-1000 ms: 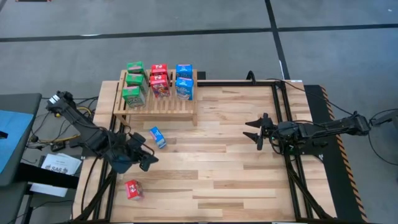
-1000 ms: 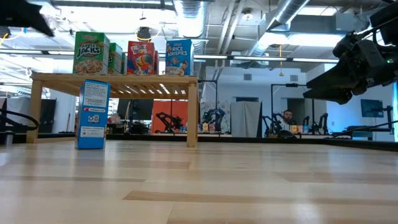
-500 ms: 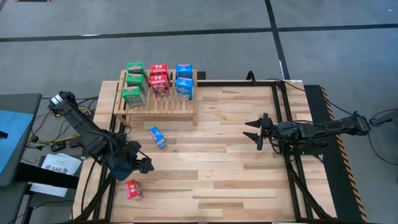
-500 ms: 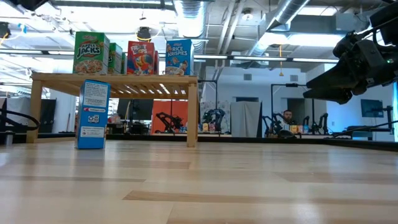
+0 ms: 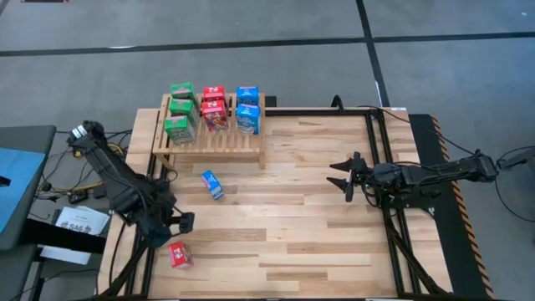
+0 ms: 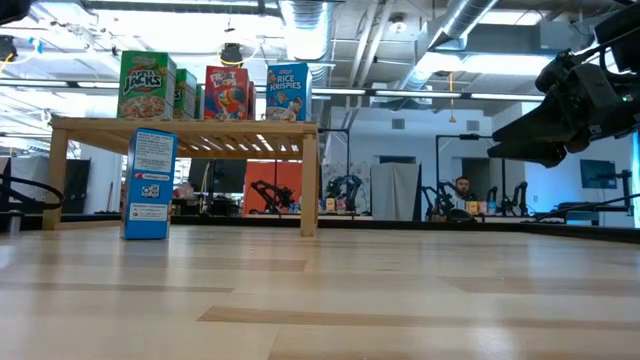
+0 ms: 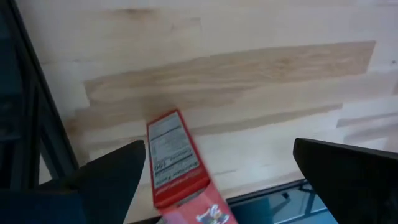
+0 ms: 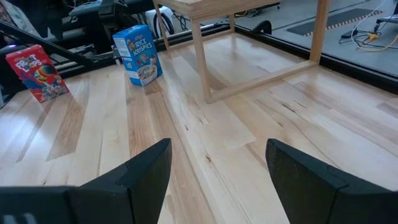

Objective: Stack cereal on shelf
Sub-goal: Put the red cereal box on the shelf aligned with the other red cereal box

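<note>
We are holding the left claw (image 5: 177, 227) wide open and empty just above the red box (image 5: 178, 255), which is standing near the left front corner of the table (image 5: 318, 251). In the left wrist view that red box (image 7: 177, 168) is showing between our two fingers, its long axis running away from the claw, its white nutrition panel facing sideways; the print is too small to read. The blue box (image 5: 212, 185) is standing upright on the table in front of the shelf (image 5: 209, 138), its narrow side toward the low camera. On the shelf we are seeing seven boxes: three green (image 5: 180, 109), two red (image 5: 214, 107), two blue (image 5: 247, 107). Labels read "Apple Jacks" (image 6: 146, 86), "Froot Loops" (image 6: 227, 93) and "Rice Krispies" (image 6: 288, 92). We are keeping the right claw (image 5: 348, 176) open and empty, above the table's right half, well apart from every box.
</note>
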Robot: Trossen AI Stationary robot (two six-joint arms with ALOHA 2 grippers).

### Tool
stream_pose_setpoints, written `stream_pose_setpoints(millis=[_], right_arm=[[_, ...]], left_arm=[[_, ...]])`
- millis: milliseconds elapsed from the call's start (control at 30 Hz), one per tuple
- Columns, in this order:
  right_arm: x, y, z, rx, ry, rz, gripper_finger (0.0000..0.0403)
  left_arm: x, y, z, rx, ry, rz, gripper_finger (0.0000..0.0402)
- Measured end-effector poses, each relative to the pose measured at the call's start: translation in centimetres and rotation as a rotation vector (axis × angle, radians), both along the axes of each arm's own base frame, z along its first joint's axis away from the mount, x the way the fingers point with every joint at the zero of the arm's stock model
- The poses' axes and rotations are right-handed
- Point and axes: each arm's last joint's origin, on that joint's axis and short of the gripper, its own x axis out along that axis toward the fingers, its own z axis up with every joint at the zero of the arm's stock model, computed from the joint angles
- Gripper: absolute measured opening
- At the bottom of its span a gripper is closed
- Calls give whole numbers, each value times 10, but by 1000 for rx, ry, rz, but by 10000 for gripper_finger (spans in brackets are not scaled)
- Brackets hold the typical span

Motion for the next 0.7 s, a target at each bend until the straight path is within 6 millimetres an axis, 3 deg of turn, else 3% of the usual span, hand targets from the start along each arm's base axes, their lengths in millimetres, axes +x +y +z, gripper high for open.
stream_pose_setpoints(millis=[400,700], right_arm=[[0,0,0,0,-1,0,286],[0,0,0,0,-1,0,286]], left_arm=[[-18,-25,-8,-44,59,69,399],[-17,-44,-16,-86,39,132,399]])
